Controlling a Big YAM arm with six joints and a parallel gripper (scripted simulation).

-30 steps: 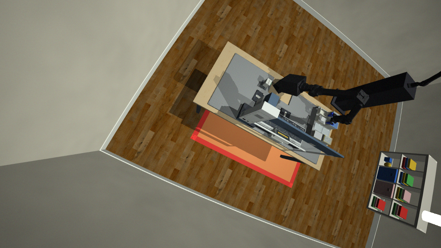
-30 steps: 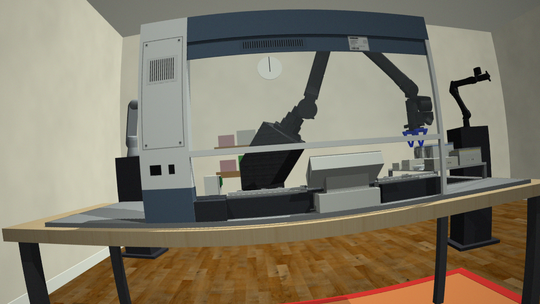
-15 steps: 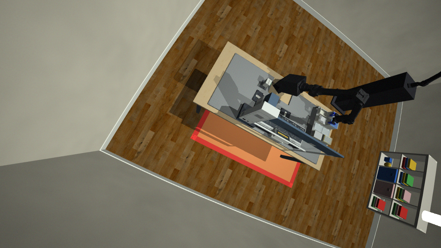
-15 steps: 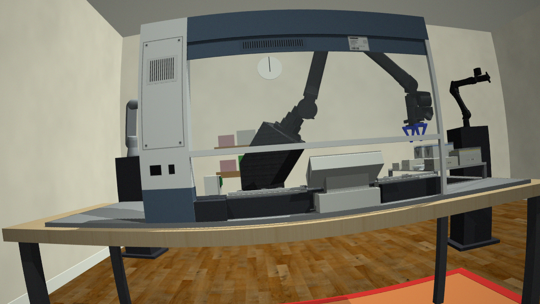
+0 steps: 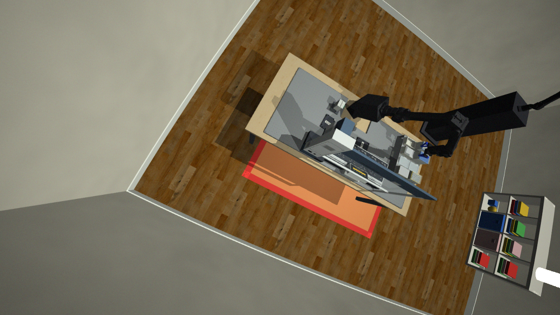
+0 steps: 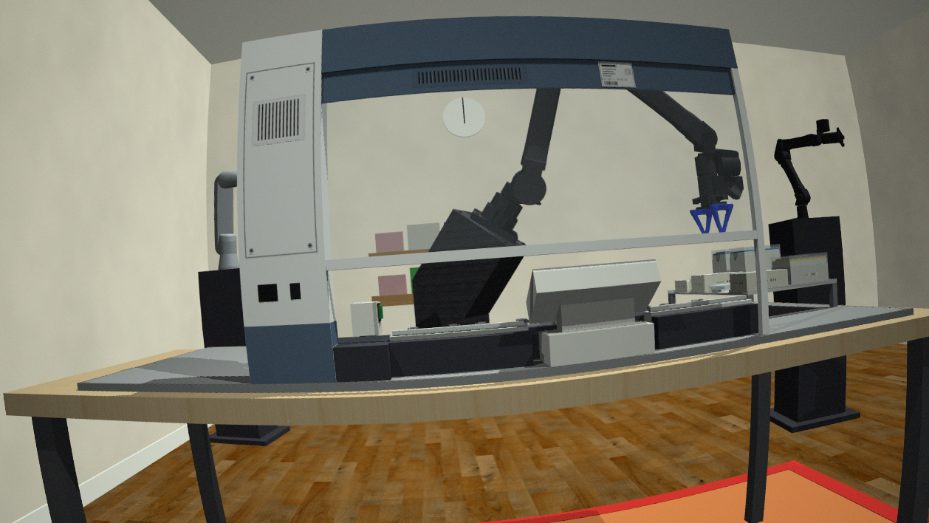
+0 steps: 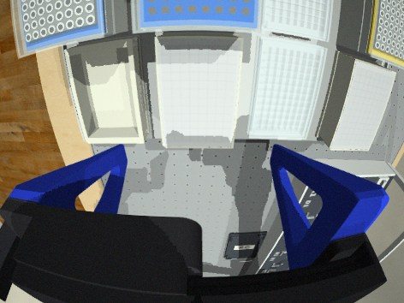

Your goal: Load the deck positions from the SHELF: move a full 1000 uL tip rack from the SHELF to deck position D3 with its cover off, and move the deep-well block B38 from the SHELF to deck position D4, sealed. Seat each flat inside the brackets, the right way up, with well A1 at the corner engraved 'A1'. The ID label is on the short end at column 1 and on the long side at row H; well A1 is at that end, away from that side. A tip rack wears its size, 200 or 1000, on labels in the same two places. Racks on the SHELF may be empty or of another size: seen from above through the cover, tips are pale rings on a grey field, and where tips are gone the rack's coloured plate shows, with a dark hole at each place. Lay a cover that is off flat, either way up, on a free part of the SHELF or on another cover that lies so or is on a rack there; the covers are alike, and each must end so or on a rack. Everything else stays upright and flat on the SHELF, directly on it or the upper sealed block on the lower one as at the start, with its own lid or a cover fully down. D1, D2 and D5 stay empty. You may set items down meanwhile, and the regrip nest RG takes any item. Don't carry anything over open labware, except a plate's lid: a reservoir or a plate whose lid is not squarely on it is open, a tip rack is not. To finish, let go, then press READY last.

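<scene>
My gripper [image 7: 199, 152] is open and empty, its blue fingers spread wide above the shelf; it also shows in the exterior view [image 6: 711, 219] and the overhead view [image 5: 423, 151]. A yellow-edged rack with rings [image 7: 390, 13] is at the far right. A white sealed block [image 7: 197, 95] lies just ahead of my fingers. Labels are not readable.
On the shelf [image 6: 754, 276] there are also an open cream reservoir [image 7: 111, 98], two fine-gridded white plates [image 7: 286, 86] and another white plate [image 7: 362, 103]. The machine's frame and crossbar [image 6: 539, 247] stand in front. The deck lies off to the side.
</scene>
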